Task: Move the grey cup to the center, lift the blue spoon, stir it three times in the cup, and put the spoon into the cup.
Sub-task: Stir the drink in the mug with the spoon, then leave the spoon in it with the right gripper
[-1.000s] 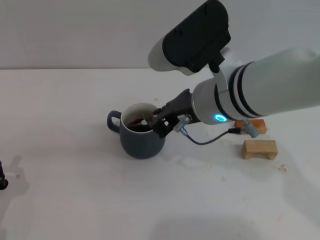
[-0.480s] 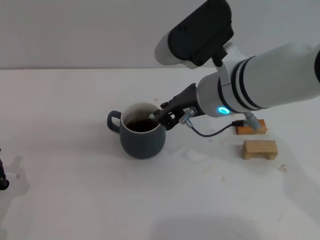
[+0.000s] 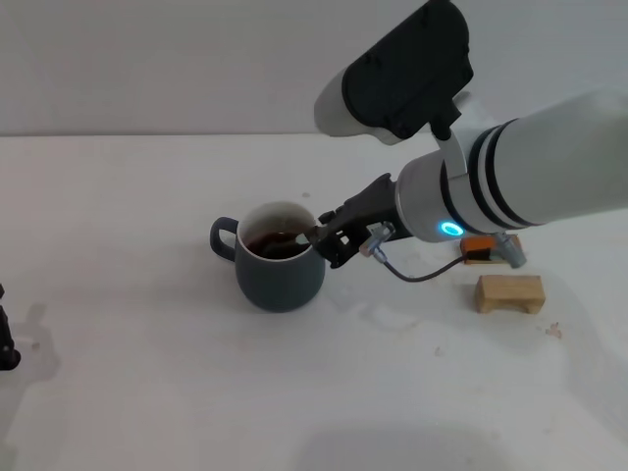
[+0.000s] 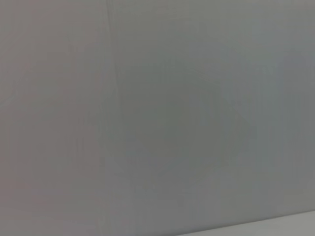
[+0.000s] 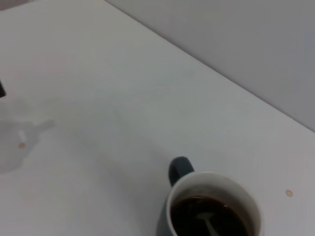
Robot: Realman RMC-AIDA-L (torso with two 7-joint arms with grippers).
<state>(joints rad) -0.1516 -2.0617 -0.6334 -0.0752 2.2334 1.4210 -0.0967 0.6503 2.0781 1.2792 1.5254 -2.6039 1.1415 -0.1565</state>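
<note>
The grey cup (image 3: 280, 270) stands on the white table left of the middle, its handle (image 3: 223, 238) to the left, with dark brown liquid (image 3: 275, 245) inside. It also shows in the right wrist view (image 5: 211, 211). My right gripper (image 3: 329, 242) is at the cup's right rim, shut on the blue spoon. Only the spoon's lower end (image 5: 208, 224) shows, dipped in the liquid; in the head view the fingers hide most of it. My left gripper (image 3: 5, 345) is parked at the table's far left edge; its wrist view shows only grey wall.
A pale wooden block (image 3: 509, 292) lies right of the cup, and an orange block (image 3: 481, 252) behind it is partly hidden by my right arm. A grey cable (image 3: 422, 274) hangs from the right wrist above the table.
My right gripper has moved from over the cup's inside to its right rim, shifting the spoon in the liquid. The cup and left arm have stayed put.
</note>
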